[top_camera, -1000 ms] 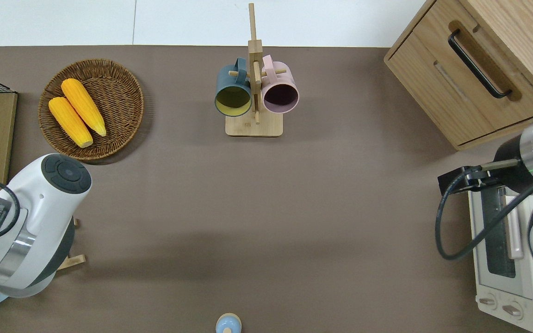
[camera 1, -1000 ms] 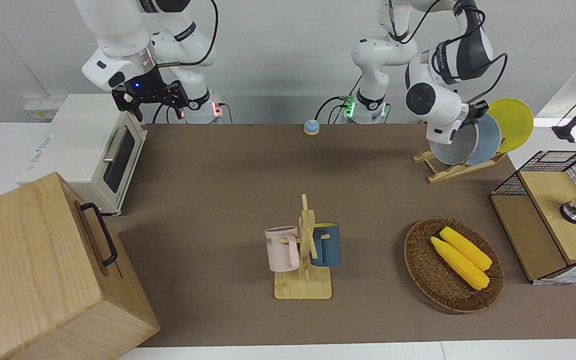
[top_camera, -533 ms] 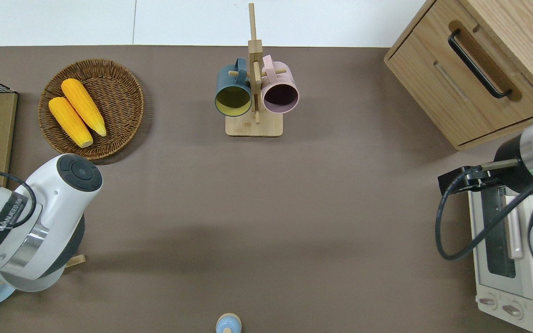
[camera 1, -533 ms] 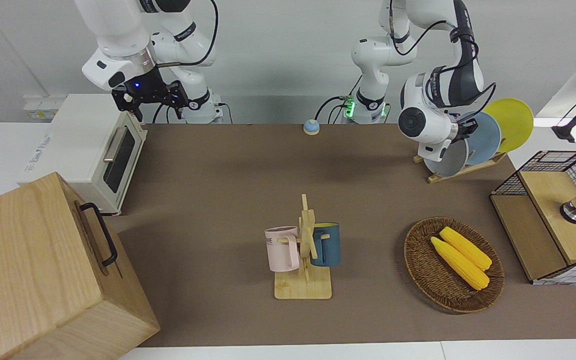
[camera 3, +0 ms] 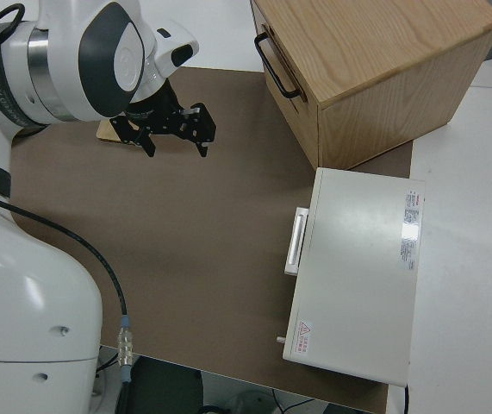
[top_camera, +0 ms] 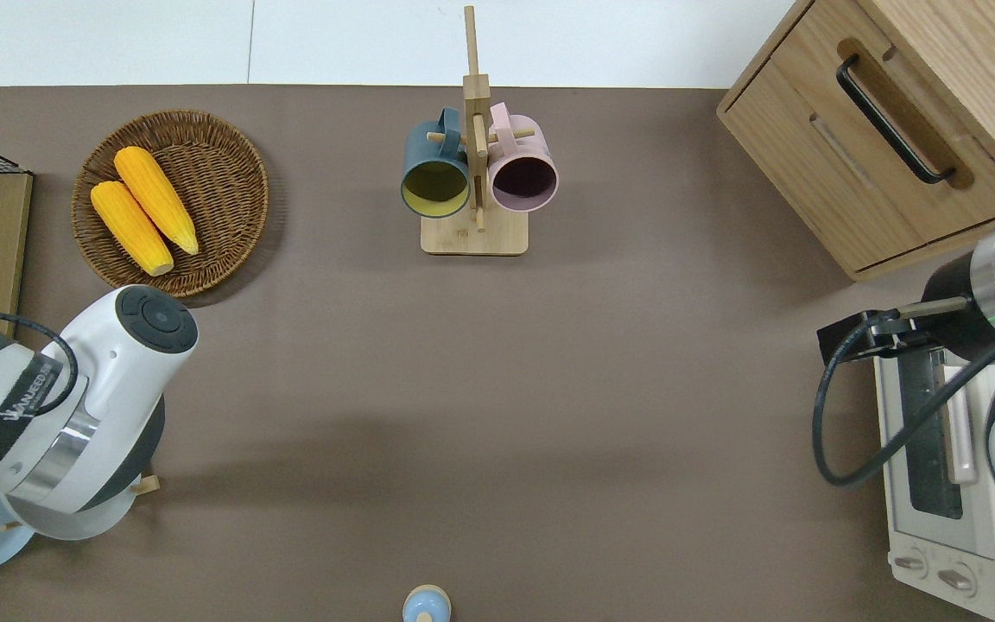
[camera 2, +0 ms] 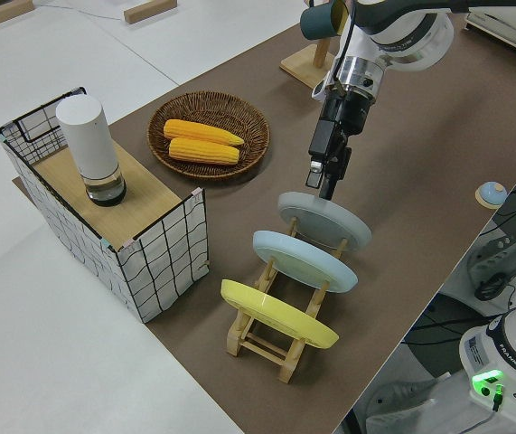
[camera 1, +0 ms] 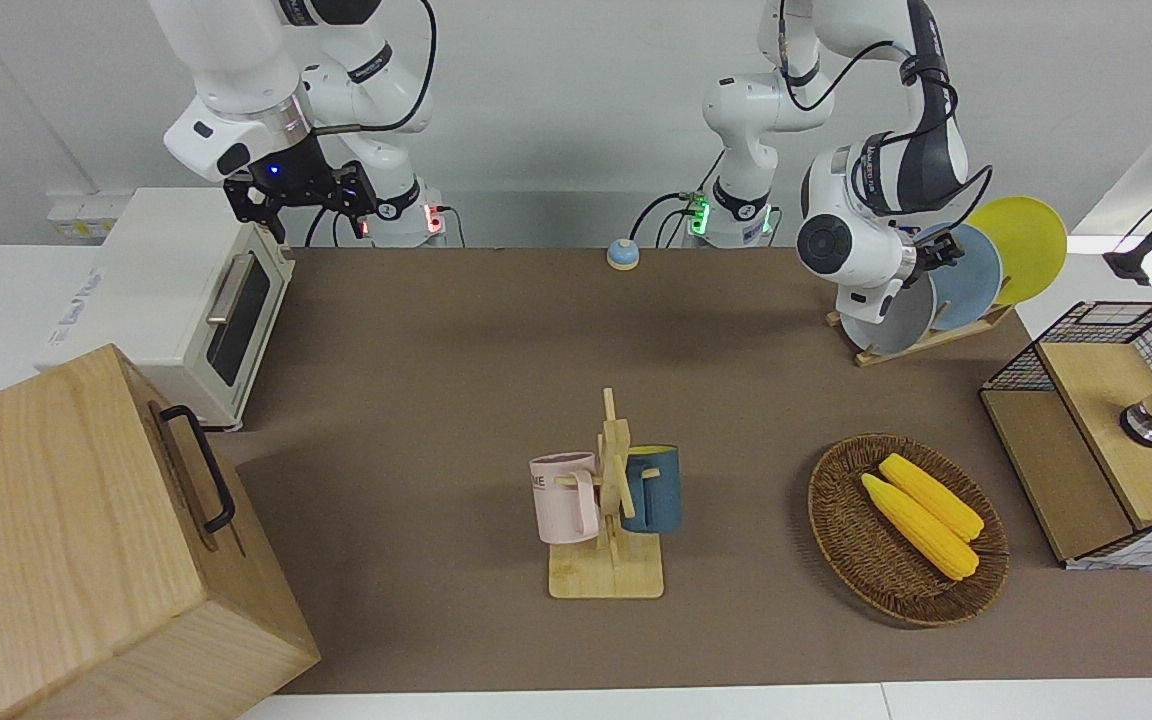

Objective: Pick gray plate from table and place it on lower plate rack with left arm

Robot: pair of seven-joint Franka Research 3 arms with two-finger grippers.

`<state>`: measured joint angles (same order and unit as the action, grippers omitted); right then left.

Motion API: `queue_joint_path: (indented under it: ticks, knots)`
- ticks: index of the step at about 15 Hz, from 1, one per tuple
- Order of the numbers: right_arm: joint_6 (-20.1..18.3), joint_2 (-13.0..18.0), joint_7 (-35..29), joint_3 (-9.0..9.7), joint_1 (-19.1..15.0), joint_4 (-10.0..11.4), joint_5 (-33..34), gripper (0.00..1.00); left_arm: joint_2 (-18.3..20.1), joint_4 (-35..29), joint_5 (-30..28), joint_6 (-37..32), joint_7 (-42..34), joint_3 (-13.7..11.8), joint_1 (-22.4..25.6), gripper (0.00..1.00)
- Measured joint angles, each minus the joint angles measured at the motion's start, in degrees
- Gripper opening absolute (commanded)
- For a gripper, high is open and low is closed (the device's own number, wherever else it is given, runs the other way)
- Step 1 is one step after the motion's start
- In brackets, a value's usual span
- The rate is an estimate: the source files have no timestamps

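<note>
My left gripper (camera 2: 326, 183) points down onto top edge of gray plate (camera 2: 324, 221); can't tell if fingers clamp rim or sit apart. Gray plate stands tilted in lower plate rack (camera 2: 272, 336), in slot nearest wicker basket (camera 2: 208, 136). Light-blue plate (camera 2: 304, 260) in next slot, yellow plate (camera 2: 278, 314) in last one. Two corn cobs (camera 2: 202, 143) lie in basket. Wire-sided box (camera 2: 113, 223) just beside rack. My right arm parked, right gripper (camera 3: 175, 134) fingers apart, nothing held.

matt gray plate (camera 2: 325, 221), light-wood lower plate rack (camera 2: 267, 336)
</note>
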<state>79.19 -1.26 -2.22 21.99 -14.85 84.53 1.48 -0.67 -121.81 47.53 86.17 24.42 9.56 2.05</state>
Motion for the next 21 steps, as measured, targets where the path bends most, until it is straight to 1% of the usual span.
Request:
queue_joint_path:
  ticks: [3, 6, 11, 17, 19, 21]
  knots:
    - [0.00, 0.00, 0.00, 0.00, 0.00, 0.00, 0.00, 0.983, 0.13, 0.55, -2.84, 0.16, -0.55, 0.04, -0.01, 0.99]
    - [0.00, 0.00, 0.00, 0.00, 0.00, 0.00, 0.00, 0.983, 0.41, 3.14, -8.65, 0.21, -3.71, 0.09, -0.05, 0.99]
    - [0.00, 0.00, 0.00, 0.00, 0.00, 0.00, 0.00, 0.983, 1.28, 10.99, -21.97, 0.19, -9.94, -0.61, 0.19, 0.99]
    - [0.00, 0.00, 0.00, 0.00, 0.00, 0.00, 0.00, 0.983, 1.46, 16.53, -38.06, 0.70, -11.28, -1.68, 0.50, 0.99]
    - [0.00, 0.00, 0.00, 0.00, 0.00, 0.00, 0.00, 0.983, 1.46, 18.27, -41.79, 0.79, -12.14, -2.19, 0.52, 0.99]
    - [0.00, 0.00, 0.00, 0.00, 0.00, 0.00, 0.00, 0.983, 1.45, 20.24, -43.96, 0.83, -13.52, -2.48, 0.53, 0.99]
